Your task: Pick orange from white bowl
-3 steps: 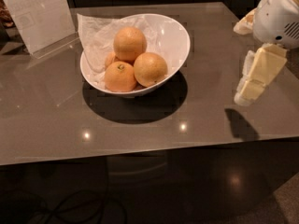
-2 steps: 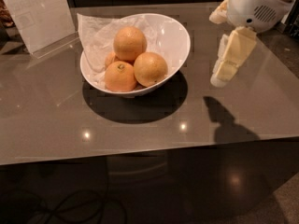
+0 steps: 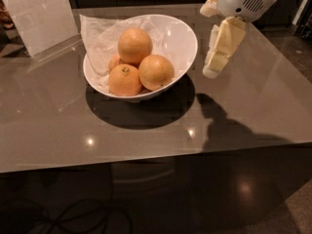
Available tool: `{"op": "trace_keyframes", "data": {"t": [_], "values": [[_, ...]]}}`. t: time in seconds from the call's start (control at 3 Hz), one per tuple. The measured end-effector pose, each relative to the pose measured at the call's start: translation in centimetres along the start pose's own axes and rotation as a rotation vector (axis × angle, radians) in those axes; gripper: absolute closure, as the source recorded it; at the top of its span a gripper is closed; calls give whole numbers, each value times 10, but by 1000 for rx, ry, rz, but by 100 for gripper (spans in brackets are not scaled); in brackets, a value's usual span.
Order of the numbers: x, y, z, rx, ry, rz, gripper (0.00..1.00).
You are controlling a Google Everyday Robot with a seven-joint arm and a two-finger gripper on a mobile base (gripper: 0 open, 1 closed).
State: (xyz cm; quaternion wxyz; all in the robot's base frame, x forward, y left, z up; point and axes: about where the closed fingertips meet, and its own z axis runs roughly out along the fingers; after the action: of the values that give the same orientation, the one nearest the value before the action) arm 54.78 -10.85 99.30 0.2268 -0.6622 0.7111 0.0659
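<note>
The white bowl (image 3: 183,43) stands on the grey table, lined with crumpled white paper (image 3: 100,38). It holds several oranges. The orange (image 3: 134,45), pale and smooth, lies on top of the pile. An orange with a dark stem dimple (image 3: 125,80) sits front left, another orange (image 3: 156,72) front right, and a fourth orange (image 3: 114,61) is mostly hidden behind them. My gripper (image 3: 217,57) hangs from the white wrist (image 3: 243,1) just right of the bowl's rim, above the table, pointing down and left. It holds nothing.
A clear plastic sign stand (image 3: 39,13) stands at the table's back left. The table's front edge (image 3: 156,160) runs across the lower frame, with dark floor and a cable (image 3: 73,218) below. The gripper's shadow (image 3: 219,121) falls on the table.
My gripper has moved left across the table, from near the right edge to just beside the bowl's right rim. The bowl and oranges have not moved.
</note>
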Motion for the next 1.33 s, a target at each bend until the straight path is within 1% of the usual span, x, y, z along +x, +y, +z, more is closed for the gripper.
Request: {"op": "trace_keyframes", "data": {"t": [0.33,0.67,1.0,1.33], "values": [[-1,-4,14,-8,-51,32,0],[-16,-13,37,-52,-103,32,0],[-33,-25,54,-81,-137,14,0],[-53,-35,65,-98,-159,-17,0]]}}
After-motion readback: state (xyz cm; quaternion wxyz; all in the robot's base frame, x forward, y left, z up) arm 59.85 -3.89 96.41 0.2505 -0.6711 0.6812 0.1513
